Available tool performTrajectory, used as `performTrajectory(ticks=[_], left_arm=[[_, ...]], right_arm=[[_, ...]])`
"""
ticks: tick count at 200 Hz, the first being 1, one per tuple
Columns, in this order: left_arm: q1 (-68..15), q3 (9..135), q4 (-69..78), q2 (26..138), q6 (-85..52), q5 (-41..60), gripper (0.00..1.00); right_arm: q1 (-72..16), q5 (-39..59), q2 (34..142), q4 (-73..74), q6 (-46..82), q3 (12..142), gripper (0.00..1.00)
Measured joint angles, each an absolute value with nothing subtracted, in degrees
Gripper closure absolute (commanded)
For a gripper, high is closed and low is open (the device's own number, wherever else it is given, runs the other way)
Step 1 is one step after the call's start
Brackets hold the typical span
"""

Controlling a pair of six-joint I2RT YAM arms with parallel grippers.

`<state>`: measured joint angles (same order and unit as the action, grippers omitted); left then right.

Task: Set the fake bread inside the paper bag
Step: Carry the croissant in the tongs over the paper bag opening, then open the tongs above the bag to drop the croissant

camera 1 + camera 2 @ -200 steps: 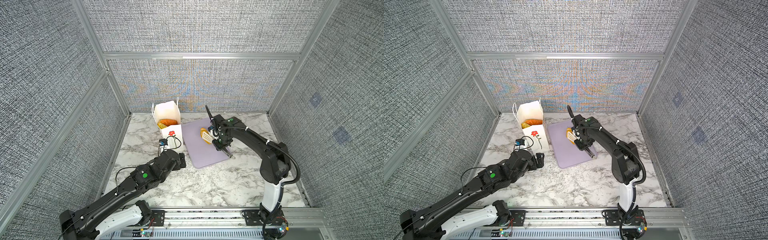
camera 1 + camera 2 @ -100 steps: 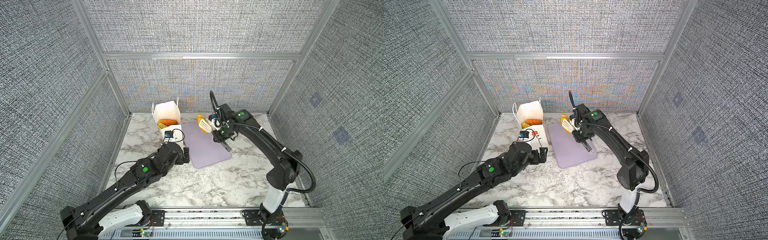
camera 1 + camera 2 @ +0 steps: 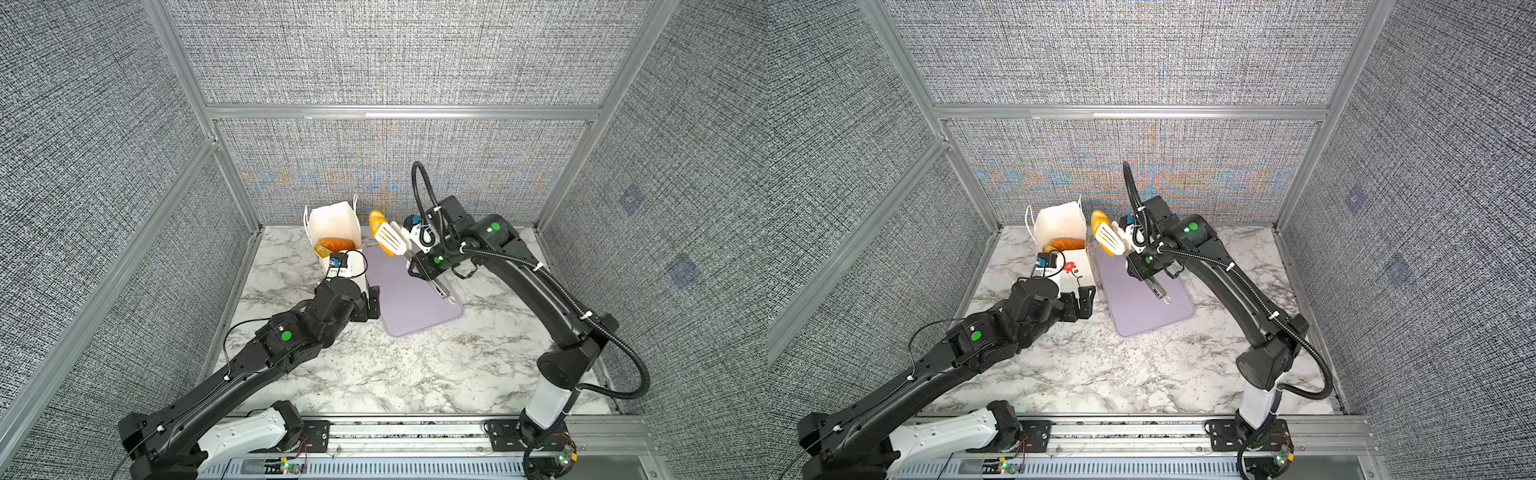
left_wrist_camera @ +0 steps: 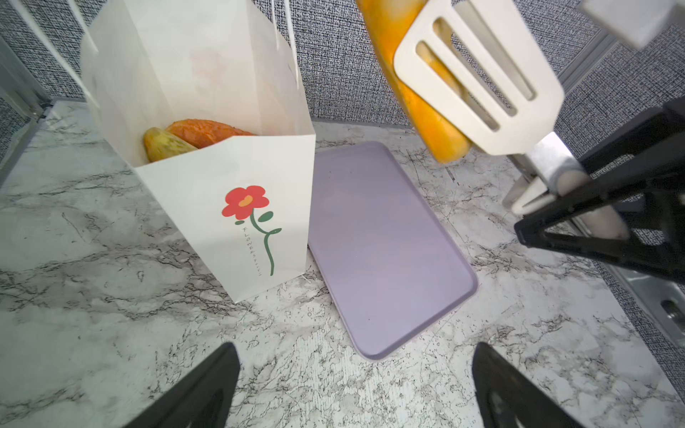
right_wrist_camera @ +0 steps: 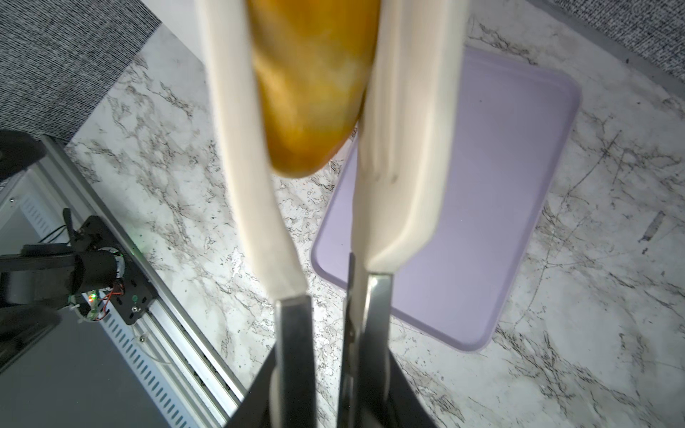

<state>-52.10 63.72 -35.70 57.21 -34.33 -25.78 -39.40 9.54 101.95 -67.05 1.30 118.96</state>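
Grey woven wall panels (image 3: 395,54) in an aluminium frame (image 3: 399,111) close three sides. Floor of the cell is a white marble-pattern tabletop (image 3: 374,374) with grey veins.

Tall white paper bag (image 3: 334,220) with a red flower print stands upright with its mouth open, just left of centre in the upper middle of both top views, close to the back wall. Near its rim lie an orange-brown fake bread piece (image 4: 207,129) and a yellow fake bread piece (image 4: 166,142), side by side.

Flat lilac rectangular tray (image 3: 407,299) lies just right of the bag's base. Touching or a hair apart: cannot tell.

Right gripper (image 3: 417,264) is clamped narrow on the steel handles of white slotted tongs (image 3: 392,241). Tong blades pinch a glossy golden-yellow long fake bread (image 3: 377,220). It hangs in the air over the tray's far end, just right of the bag's mouth, not above it.

Left gripper (image 3: 1080,301) has its jaws spread wide and holds nothing. It sits low at centre frame, before the bag's lower front, by the tray's left edge. Its wrist and a black cable loop (image 3: 357,266) cover part of the bag's front in both top views.
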Motion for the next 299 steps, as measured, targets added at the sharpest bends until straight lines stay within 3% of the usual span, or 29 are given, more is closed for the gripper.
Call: performTrajectory(ticks=[127, 216, 299], left_arm=[[-49.28, 60.8, -40.05, 49.71, -39.16, -31.38, 0.01], [-47.94, 58.92, -43.38, 47.31, -42.04, -31.51, 0.01], [-47.9, 57.47, -43.66, 46.57, -42.48, -30.94, 0.01]], right_arm=[[-47.0, 13.91, 112.77, -62.3, 5.13, 133.36, 0.67], [-47.13, 7.81, 118.72, -58.15, 8.62, 136.11, 0.65], [-46.92, 3.11, 123.96, -57.69, 9.26, 141.08, 0.53]])
